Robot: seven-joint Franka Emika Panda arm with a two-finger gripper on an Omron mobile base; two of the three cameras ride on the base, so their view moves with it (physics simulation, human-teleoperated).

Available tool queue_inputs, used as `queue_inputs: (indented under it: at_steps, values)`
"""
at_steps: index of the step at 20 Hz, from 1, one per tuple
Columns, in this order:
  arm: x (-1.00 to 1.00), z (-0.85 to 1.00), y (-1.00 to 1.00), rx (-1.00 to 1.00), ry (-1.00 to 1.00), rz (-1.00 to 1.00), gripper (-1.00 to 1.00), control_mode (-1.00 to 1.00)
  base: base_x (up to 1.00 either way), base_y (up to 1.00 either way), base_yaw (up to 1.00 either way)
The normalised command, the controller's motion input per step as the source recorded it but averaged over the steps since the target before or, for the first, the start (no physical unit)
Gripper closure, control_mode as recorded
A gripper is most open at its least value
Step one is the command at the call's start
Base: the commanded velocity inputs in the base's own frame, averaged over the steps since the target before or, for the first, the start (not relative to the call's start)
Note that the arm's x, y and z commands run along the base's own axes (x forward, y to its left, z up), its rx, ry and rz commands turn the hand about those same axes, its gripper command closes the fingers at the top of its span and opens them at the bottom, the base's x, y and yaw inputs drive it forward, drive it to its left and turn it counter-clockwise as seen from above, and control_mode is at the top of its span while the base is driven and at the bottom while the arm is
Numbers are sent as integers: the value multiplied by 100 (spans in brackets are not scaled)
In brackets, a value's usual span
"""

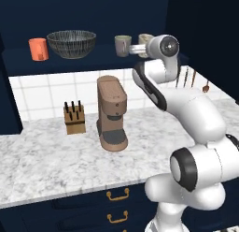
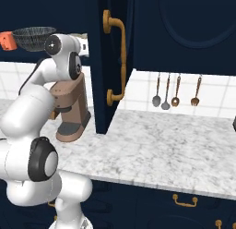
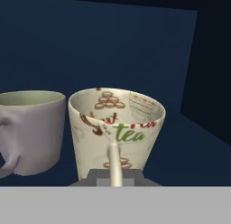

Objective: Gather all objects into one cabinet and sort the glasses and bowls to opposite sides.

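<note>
I'd ease the gripper (image 3: pixel 115 173) back gently from the cream cup (image 3: pixel 118 130) — jaw state I can't tell — avoiding the grey cup (image 3: pixel 29 130)

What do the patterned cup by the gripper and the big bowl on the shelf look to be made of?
The patterned cup looks like glazed ceramic: a smooth cream wall with printed brown and green "tea" graphics. The bowl looks like metal wire mesh, dark grey and see-through. It is a render, so neither is certain.
</note>
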Motion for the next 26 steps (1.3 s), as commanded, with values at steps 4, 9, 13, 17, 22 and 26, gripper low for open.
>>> queue_inputs:
  at_steps: [4, 9, 13, 17, 22, 26]
  values:
    - [25, 0, 1, 0, 0, 0, 100, -100, 0, 0, 0]
    - [17, 0, 3, 0, 0, 0, 100, -100, 0, 0, 0]
    - [15, 0, 10, 0, 0, 0, -100, -100, 0, 0, 0]
    - [-1, 0, 0, 0, -4, 0, -100, -100, 0, 0, 0]
    - [-30, 4, 0, 0, -14, 0, -100, -100, 0, 0, 0]
    - [-57, 6, 0, 0, -17, 0, -100, -100, 0, 0, 0]
